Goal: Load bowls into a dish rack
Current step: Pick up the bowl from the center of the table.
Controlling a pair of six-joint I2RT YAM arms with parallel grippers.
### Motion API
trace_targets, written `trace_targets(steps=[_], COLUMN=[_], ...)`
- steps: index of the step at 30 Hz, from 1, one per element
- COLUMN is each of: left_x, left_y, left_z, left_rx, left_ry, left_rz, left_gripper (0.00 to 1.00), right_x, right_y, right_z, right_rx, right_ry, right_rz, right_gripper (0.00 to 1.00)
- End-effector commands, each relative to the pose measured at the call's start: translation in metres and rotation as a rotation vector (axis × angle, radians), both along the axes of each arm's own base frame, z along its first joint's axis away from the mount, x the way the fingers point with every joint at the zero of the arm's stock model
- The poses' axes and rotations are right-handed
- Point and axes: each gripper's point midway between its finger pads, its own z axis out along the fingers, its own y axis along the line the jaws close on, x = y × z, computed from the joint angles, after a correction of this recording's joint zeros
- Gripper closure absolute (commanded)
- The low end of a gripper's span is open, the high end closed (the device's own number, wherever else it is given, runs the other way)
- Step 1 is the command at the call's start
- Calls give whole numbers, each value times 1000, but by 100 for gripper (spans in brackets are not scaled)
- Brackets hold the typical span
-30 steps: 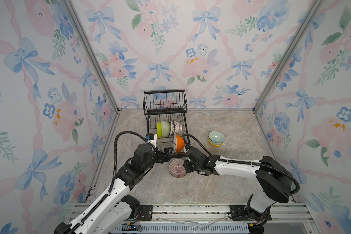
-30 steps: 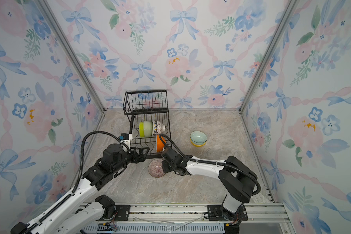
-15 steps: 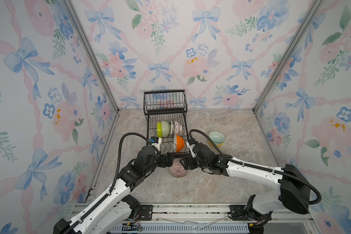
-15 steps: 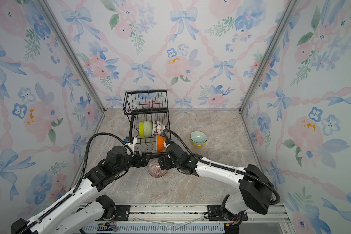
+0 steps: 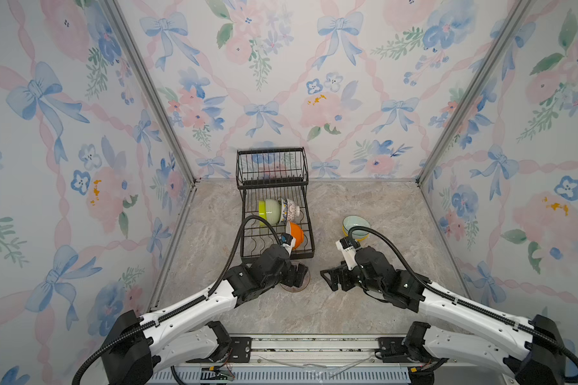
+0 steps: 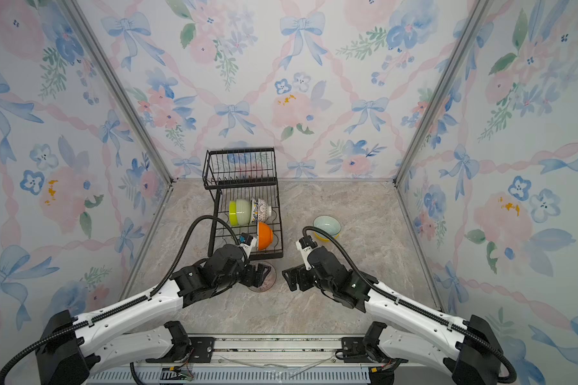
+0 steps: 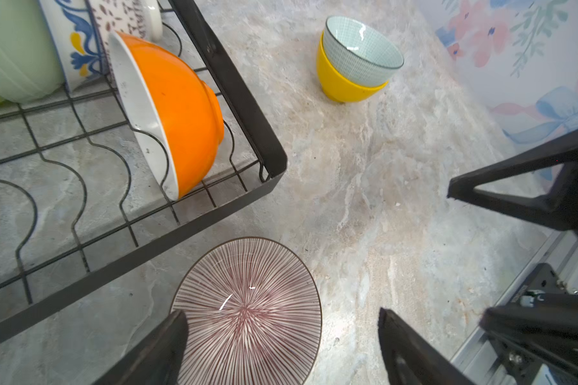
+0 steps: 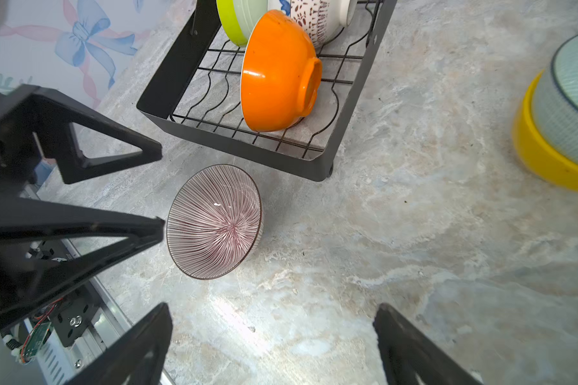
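Reaching for the maroon-striped bowl (image 7: 247, 310), upright at six o'clock just off the dish rack (image 7: 243, 100), with left gripper (image 7: 279, 312) and right gripper (image 8: 272, 306) both wide open, empty; next likely needs closing on its rim.

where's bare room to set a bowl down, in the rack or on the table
Free: the black wire dish rack's wavy slots beside the orange bowl; the marble tabletop between the rack and the yellow bowl holding a teal bowl. Crowded: the row behind that bowl, with green bowls and patterned bowls.
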Motion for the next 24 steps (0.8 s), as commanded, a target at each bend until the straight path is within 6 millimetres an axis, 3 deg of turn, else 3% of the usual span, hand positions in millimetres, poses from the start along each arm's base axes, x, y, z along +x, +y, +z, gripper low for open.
trace_targets(steps=[1,10,16,24], left_x=[3,-10,-11,-10], left_y=[-12,-36,-40,-42], left_z=[6,-21,-44,-68], left_rx=[31,121,181,262], left_ry=[-21,11,51,82], left_rz=[-3,-50,-44,-37], left_gripper=[14,27,43,52], right_x=[-7,-17,-17,-17], right_y=[-10,-13,-23,-26], right_z=[-11,-34,-34,-39], right_rx=[-10,41,63,54], right_ry=[26,72,54,65], right_rz=[3,-8,-51,-66], right_gripper=[4,4,4,4])
